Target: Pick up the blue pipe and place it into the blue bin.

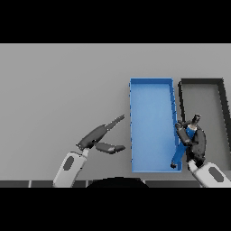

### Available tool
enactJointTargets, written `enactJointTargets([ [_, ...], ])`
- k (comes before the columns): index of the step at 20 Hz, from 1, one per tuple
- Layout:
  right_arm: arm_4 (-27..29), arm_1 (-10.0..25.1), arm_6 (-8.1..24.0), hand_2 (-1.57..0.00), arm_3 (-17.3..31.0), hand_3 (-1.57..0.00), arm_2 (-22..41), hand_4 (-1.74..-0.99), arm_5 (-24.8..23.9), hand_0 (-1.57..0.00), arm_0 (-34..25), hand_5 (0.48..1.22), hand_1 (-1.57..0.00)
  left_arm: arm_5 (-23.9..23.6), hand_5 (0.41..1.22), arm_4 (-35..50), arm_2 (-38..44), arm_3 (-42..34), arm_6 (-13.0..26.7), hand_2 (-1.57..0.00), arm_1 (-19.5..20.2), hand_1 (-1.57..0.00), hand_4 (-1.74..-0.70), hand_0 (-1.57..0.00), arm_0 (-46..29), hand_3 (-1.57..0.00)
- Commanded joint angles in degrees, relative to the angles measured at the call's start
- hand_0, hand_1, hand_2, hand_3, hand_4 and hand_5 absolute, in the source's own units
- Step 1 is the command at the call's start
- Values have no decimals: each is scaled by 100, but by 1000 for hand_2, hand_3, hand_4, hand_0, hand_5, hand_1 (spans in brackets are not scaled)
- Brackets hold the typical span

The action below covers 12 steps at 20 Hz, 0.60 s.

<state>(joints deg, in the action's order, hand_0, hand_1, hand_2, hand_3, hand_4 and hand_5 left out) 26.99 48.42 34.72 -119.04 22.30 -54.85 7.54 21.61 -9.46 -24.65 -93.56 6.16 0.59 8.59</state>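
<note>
Blue pipe (186, 143) pinched in curled right hand (197, 143) over blue bin (151, 131) right wall; left hand (97, 135) spread.

left arm — we bring it in from the lower edge, forearm angled up and to the right | left hand (97, 137) — fingers straight, thumb spread apart below them, holding nothing | right arm — we enter at the lower right corner | right hand (196, 143) — fingers curled round the blue pipe (182, 151)

White-grey arms, dark robot hand (100, 135)
</note>
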Motion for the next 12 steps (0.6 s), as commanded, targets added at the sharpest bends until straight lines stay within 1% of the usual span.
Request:
enactJointTargets([
  [1, 61, 13, -19, -1339, 92, -788, 73, -1678, -1, -1465, -48, 1221, -1336, -27, 421, -38, -5, 4, 44, 1, -10, 1, -882, 1, 31, 1],
  [2, 234, 159, -19, -1071, 213, -630, 147, -1592, -9, -1172, -140, 1221, -1069, 5, 422, -8, -2, -74, 50, 1, 38, 1, -881, 1, -13, 1],
  [3, 278, 179, -37, -856, 289, -504, 250, -1503, 3, -937, -202, 1221, -855, 7, 422, -1, 20, -52, 69, 1, 46, 1, -878, 1, 9, 1],
  [4, 434, 343, -29, -685, 283, -403, 354, -1413, 2, -750, -229, 1221, -684, 5, 425, -2, 36, -14, 46, 1, 52, 1, -878, 1, 23, 1],
  [5, 640, 596, -22, -548, 335, -322, 676, -1337, 9, -599, -482, 1221, -547, -26, 427, -46, 3, -11, 75, 1, 26, 1, -878, 1, 9, 1],
  [6, 758, 864, -31, -438, 346, -258, 976, -1275, 3, -479, -684, 1186, -437, -32, 428, -30, -18, -40, 121, 1, -23, 1, -878, 1, 28, 1],
  [7, 846, 1009, -61, -350, 343, -206, 1286, -1219, 70, -383, -904, 1137, -350, -35, 430, -46, -59, -60, 130, 1, -40, 1, -879, 1, -10, 1],
  [8, 963, 1265, -47, -280, 412, -164, 1623, -1175, 58, -306, -1194, 1084, -279, -38, 429, -56, -97, -48, 185, 1, -81, 1, -881, 1, -24, 1],
  [9, 1047, 1429, -31, -224, 406, -131, 1925, -1142, 98, -245, -1420, 1030, -223, -7, 429, 17, -12, -84, 183, 1, -19, 1, -884, 1, -7, 1],
  [11, 1400, 1601, 20, -143, 434, -84, 2274, -1083, 13, -156, -1588, 934, -143, -12, 428, 24, -1, -84, 185, 1, -18, 1, -886, 1, 10, 1],
  [12, 1539, 1693, 23, -114, 438, -67, 2386, -1078, -19, -125, -1646, 898, -114, -32, 426, -5, -11, -65, 218, 1, -36, 1, -886, 1, 32, 1],
])
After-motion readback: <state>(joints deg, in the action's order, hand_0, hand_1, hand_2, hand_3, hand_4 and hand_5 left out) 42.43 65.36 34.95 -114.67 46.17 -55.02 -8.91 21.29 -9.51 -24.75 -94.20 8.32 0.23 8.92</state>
